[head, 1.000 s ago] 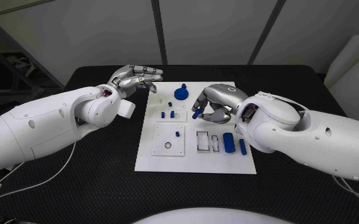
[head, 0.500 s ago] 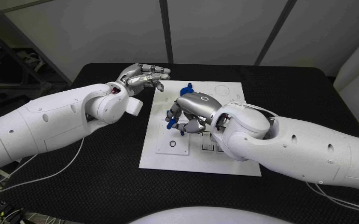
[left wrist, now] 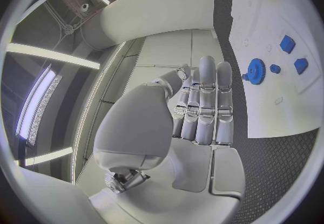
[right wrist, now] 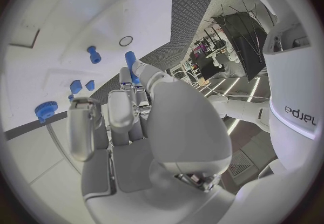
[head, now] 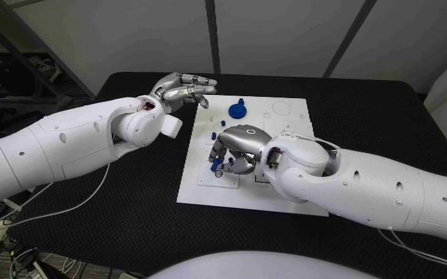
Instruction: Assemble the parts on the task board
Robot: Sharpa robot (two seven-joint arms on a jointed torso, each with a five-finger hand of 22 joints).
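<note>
The white task board [head: 280, 114] lies in the middle of the black table. My right hand [head: 240, 144] hovers low over its left middle, pinching a blue peg [right wrist: 130, 65] between the thumb and fingertips [right wrist: 125, 81]. A small ring [head: 218, 174] lies on the board just beside those fingertips. A blue gear [head: 238, 110] stands at the board's far end, with small blue pieces [left wrist: 288, 43] near it. My left hand [head: 181, 90] is raised off the board's far left corner, fingers stretched side by side [left wrist: 202, 110], holding nothing.
My right arm covers the board's right half. Another blue peg [right wrist: 94, 54] stands in the board [right wrist: 61, 13] beyond the held one. Black table surface [head: 139, 182] runs around the board on all sides.
My right hand has carried the blue peg leftward across the board and nearer to me, down to the ring. The left hand has stayed put. The camera has shifted.
</note>
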